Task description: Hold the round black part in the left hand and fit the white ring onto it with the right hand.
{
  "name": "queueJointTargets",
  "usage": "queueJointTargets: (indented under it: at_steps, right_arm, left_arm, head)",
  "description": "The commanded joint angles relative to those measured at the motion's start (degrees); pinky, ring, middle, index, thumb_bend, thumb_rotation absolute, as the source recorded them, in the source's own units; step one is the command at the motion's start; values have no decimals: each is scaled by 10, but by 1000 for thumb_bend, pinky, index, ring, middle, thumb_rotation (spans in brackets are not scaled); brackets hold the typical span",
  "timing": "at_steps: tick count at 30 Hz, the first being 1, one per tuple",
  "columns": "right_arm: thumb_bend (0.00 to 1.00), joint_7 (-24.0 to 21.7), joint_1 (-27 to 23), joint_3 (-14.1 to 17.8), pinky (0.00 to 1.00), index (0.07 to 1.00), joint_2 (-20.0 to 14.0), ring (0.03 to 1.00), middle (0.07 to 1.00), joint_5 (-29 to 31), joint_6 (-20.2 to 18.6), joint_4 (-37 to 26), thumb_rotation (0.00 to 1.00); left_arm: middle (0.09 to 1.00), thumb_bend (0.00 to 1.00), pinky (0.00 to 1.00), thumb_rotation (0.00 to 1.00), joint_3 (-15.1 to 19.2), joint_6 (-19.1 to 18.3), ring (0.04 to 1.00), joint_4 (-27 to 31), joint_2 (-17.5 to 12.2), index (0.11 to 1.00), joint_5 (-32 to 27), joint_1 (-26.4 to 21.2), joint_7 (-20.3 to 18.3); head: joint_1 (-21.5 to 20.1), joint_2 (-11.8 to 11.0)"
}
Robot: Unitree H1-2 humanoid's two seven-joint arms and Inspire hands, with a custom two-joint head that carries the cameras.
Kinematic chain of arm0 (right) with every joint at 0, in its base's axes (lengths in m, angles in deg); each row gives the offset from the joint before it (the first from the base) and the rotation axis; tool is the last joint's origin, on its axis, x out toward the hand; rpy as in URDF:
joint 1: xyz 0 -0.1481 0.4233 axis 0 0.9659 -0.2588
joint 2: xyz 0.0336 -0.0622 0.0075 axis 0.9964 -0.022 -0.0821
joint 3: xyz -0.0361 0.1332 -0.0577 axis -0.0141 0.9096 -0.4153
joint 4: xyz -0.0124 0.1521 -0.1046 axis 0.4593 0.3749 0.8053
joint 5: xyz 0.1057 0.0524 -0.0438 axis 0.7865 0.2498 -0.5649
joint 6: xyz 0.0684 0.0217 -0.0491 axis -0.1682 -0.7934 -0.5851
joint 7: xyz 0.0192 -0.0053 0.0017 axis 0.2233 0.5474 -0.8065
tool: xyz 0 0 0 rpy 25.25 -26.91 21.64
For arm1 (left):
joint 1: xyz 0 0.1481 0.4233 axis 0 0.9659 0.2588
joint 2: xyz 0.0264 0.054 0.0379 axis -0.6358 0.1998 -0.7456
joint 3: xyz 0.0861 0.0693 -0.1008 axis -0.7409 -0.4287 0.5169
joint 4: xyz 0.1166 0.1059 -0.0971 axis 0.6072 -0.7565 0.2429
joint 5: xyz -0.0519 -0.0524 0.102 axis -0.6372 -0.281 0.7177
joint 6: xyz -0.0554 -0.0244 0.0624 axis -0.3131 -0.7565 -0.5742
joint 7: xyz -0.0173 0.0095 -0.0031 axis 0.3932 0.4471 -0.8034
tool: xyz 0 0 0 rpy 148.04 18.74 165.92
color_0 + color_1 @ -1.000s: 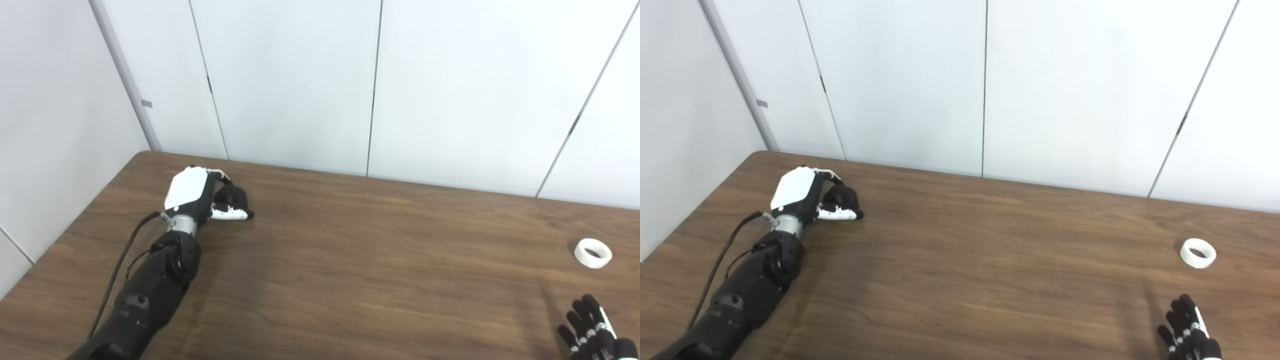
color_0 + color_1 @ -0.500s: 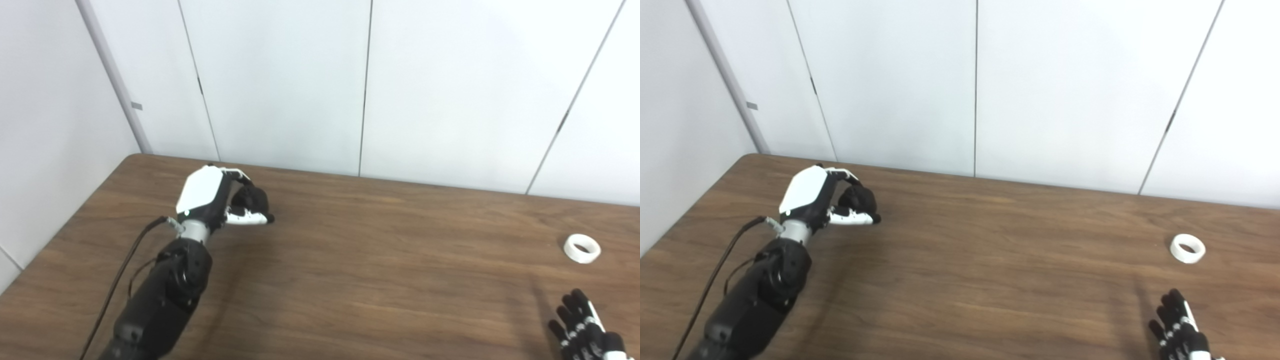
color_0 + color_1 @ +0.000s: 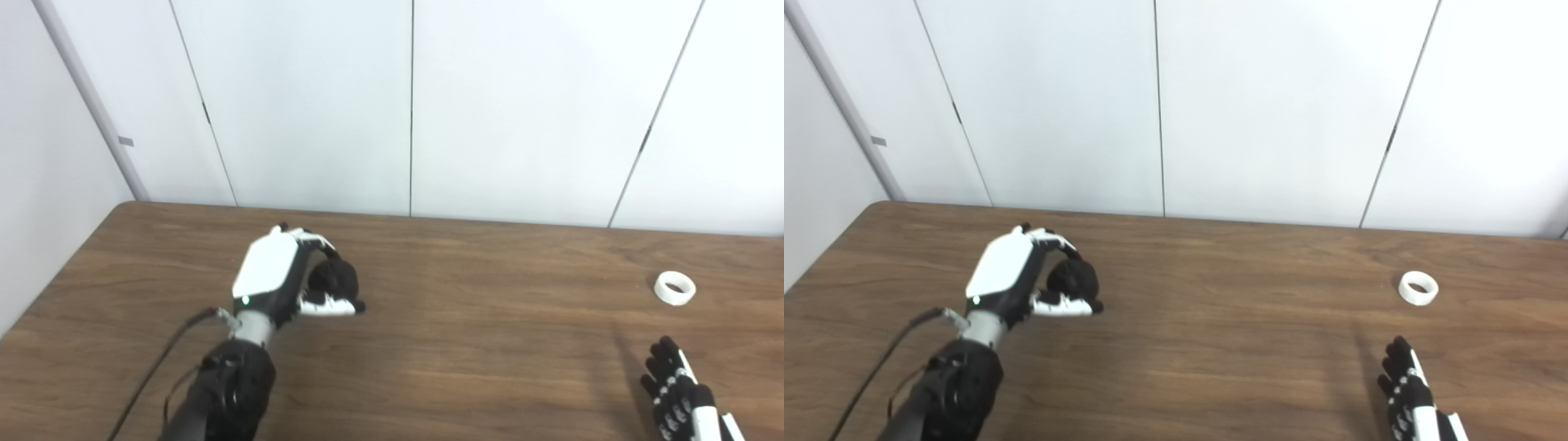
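My left hand [image 3: 278, 282] is shut on the round black part [image 3: 334, 278] and holds it above the table at the left; fingers curl over it and the thumb lies under it. The hand also shows in the right eye view [image 3: 1013, 278] with the black part [image 3: 1073, 278]. The white ring [image 3: 674, 288] lies flat on the table at the far right, also in the right eye view [image 3: 1418, 288]. My right hand [image 3: 680, 398] is at the bottom right, fingers straight and apart, empty, a short way in front of the ring.
The brown wooden table [image 3: 465, 343] ends at a white panelled wall [image 3: 410, 104] behind. The table's left edge and rounded corner [image 3: 119, 211] are near my left arm. A black cable [image 3: 156, 373] runs along the left forearm.
The camera has turned, shifting the whole picture. My left hand has lifted the black part and carried it right, toward the middle. My right hand has come a little further into view.
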Motion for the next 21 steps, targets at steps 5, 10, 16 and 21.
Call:
queueJointTargets:
  at_steps: [5, 10, 16, 21]
  right_arm:
    - [632, 10, 7, -15, 1000, 991, 8, 1000, 998, -19, -45, -25, 1000]
    - [623, 12, 2, -21, 1000, 991, 3, 1000, 999, -29, -70, -56, 1000]
    - [639, 15, -12, -20, 988, 981, -2, 989, 986, -47, -92, -87, 1000]
    - [658, 16, -28, -18, 976, 979, -5, 985, 984, -61, -106, -102, 1000]
  left_arm:
    - [772, 524, 1000, 48, -16, 27, 891, 32, 19, 484, 46, -3, 2]
    - [794, 524, 1000, 48, -34, 43, 911, 34, 34, 485, 62, 8, -3]
    - [798, 524, 1000, 50, -51, 59, 909, 24, 54, 484, 75, 18, -11]
    - [802, 524, 1000, 49, -57, 73, 912, 9, 66, 484, 76, 22, -10]
  head:
    - [-15, 9]
    - [-30, 17]
    - [-52, 28]
    - [-70, 37]
